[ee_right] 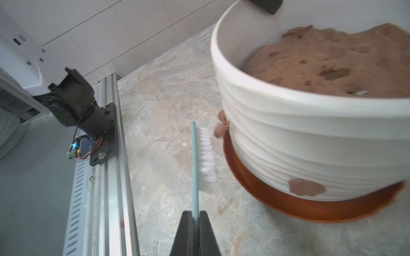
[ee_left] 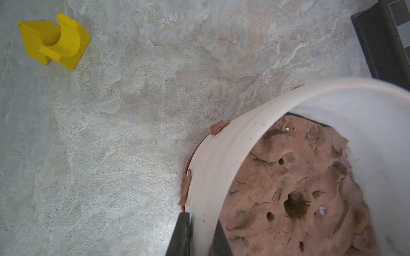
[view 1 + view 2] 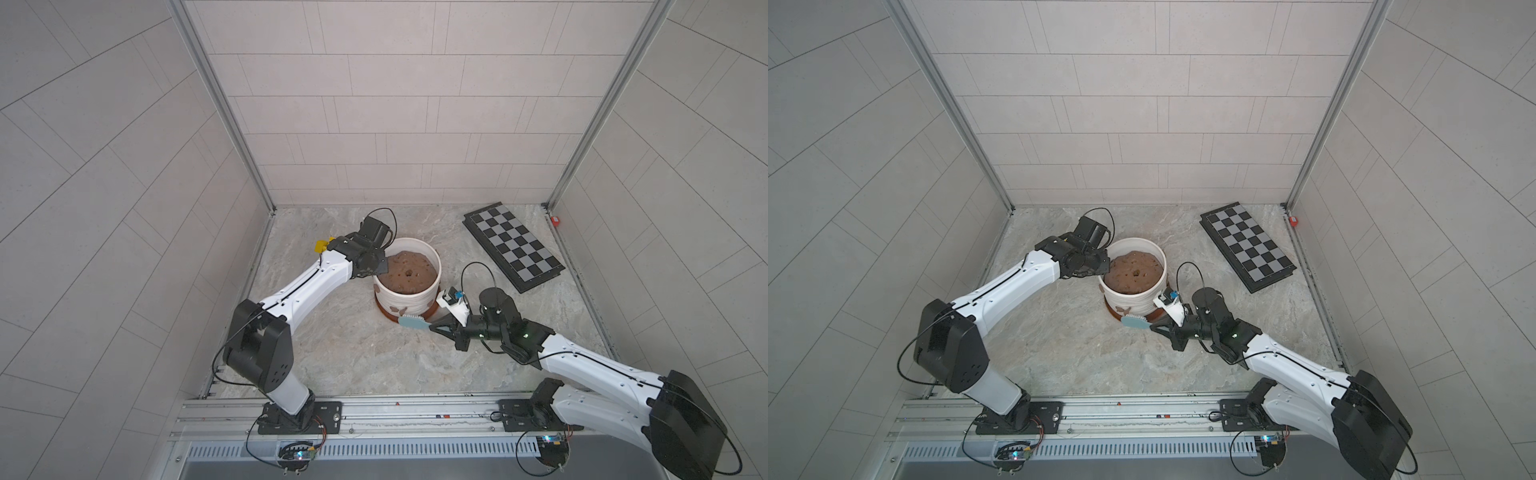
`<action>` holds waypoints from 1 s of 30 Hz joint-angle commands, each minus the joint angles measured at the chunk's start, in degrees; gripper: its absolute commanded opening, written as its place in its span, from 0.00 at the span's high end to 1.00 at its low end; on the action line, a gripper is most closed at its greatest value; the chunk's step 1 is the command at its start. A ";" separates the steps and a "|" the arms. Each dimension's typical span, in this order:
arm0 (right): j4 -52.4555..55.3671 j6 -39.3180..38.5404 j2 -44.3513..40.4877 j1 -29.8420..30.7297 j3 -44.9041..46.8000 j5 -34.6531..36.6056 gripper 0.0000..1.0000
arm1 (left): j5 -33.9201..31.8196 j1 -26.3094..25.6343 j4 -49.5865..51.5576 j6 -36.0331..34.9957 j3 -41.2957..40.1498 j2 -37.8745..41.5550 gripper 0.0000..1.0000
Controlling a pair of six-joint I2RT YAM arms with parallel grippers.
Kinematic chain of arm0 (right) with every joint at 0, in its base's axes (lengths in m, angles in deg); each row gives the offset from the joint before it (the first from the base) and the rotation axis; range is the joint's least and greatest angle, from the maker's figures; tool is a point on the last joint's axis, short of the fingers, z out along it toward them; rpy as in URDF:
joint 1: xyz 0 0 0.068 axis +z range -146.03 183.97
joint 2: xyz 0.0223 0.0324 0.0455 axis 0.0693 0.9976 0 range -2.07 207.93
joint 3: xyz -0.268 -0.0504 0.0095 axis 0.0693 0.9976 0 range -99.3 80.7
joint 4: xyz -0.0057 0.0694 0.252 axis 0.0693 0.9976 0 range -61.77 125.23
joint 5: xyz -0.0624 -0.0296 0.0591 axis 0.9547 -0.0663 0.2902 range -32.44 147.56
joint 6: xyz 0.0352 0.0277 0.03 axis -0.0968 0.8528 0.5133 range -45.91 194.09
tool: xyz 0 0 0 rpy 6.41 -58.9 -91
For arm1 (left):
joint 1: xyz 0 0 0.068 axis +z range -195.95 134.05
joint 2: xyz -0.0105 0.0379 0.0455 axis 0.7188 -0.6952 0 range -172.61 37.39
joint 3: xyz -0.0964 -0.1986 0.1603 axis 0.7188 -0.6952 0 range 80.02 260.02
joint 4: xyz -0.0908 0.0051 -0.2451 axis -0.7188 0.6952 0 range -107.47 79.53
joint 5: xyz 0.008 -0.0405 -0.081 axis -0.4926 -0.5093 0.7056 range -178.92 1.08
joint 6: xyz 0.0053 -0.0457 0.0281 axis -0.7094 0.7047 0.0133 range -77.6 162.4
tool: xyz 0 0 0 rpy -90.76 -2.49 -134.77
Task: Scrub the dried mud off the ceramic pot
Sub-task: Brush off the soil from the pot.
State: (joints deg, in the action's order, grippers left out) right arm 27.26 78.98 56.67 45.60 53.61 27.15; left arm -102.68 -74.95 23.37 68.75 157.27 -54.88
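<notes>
Now left gripper (image 2: 200, 223) pinches ribbed ceramic pot (image 1: 310, 133) at rim; right gripper (image 1: 195, 216) clamps flat teal brush (image 1: 194, 155).

The ceramic pot (image 1: 310, 137) looks like glazed white ceramic, smooth with a soft sheen, its wall faintly ribbed. Its saucer (image 1: 288, 206) is smooth and terracotta-orange. The dried mud (image 1: 307, 188) stuck to the wall is matt, reddish-brown and clay-like. The soil mound (image 2: 299, 188) inside is rough, cracked and pitted. The brush (image 1: 194, 166) has a thin, smooth pale-blue plastic handle and white, synthetic-looking bristles (image 1: 205, 159). The fingers (image 1: 183, 239) of my right gripper (image 1: 194, 213) look like matt black plastic. The table (image 2: 111, 133) has a matt, stone-like, mottled grey surface. The yellow block (image 2: 55, 42) is smooth plastic. The rail (image 1: 115, 199) is bare, dull silver metal. The chequered board (image 3: 513, 245) is matt black and grey.
</notes>
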 commanded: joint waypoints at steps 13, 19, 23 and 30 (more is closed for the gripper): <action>-10.50 -1.91 -0.04 3.84 -2.05 11.59 1.00 | 5.10 -0.20 0.25 0.37 1.12 -0.86 1.00; -16.37 -3.41 7.08 4.86 -2.43 17.20 1.00 | 5.94 -0.25 0.21 0.32 0.86 -0.56 1.00; -19.45 -4.39 11.48 4.87 -2.99 19.44 1.00 | 6.18 -0.26 0.14 -0.26 0.55 -0.34 1.00; -23.70 -3.93 18.12 5.17 -2.40 23.41 1.00 | 6.58 -0.27 -0.10 -0.94 0.16 -0.10 1.00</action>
State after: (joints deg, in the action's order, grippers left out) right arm 7.04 74.76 73.52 51.57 51.43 43.39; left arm -102.27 -74.95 23.48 68.46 157.44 -55.05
